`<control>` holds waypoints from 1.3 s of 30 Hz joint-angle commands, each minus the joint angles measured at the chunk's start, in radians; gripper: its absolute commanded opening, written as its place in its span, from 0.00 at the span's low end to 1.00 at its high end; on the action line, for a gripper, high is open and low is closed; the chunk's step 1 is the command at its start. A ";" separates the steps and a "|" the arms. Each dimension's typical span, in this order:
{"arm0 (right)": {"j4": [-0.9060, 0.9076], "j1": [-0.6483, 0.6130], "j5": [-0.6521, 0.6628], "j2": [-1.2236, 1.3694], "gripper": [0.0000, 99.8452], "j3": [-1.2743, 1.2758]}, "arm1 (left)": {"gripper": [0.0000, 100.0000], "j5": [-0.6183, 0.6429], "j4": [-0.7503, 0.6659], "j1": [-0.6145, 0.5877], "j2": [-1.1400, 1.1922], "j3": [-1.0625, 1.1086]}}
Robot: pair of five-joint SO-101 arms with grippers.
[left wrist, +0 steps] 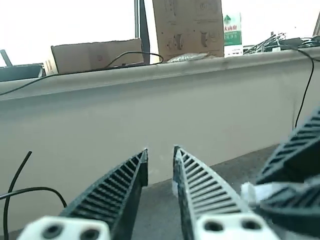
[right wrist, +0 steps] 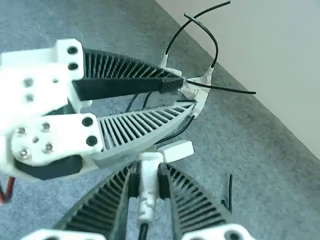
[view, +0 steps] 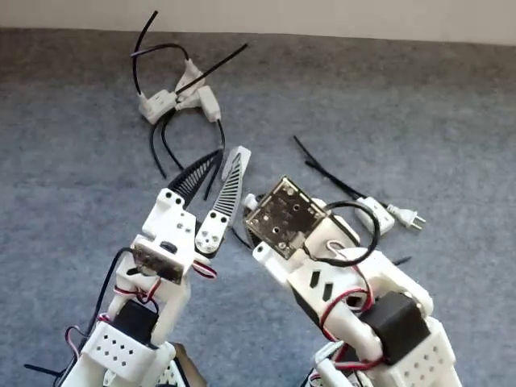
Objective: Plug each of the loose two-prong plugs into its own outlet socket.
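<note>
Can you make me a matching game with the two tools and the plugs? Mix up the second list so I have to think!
Things:
1. left tool
2. right tool
3. two-prong plug
4. cable bundle

States:
A. lying alone on the carpet, prongs bare
B. shut on a white connector
C. tangled at the far side, near the wall
D. open, holding nothing

Pairs: 1-D, 2-B, 3-A, 4-C

White arms (view: 339,278), black servos (view: 399,322), red and black wires (view: 332,310), ribbed gripper fingers (view: 196,173), bare circuit board (view: 284,214)
</note>
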 commanded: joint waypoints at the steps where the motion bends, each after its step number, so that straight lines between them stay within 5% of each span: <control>1: -0.002 -0.022 -0.014 -0.002 0.01 -0.104 | 0.12 -0.018 -0.003 0.025 0.013 0.016; 14: 0.016 0.039 -0.011 0.007 0.01 -0.099 | 0.12 -0.020 -0.002 0.015 0.013 0.018; 22: 0.012 0.274 -0.014 0.007 0.01 -0.042 | 0.12 0.077 0.028 -0.239 0.013 0.008; 26: 0.010 0.326 -0.015 0.007 0.01 0.016 | 0.12 0.298 0.216 -0.384 0.025 -0.099; 39: 0.007 0.328 -0.015 0.005 0.01 0.226 | 0.12 0.299 0.726 -0.361 0.599 -0.677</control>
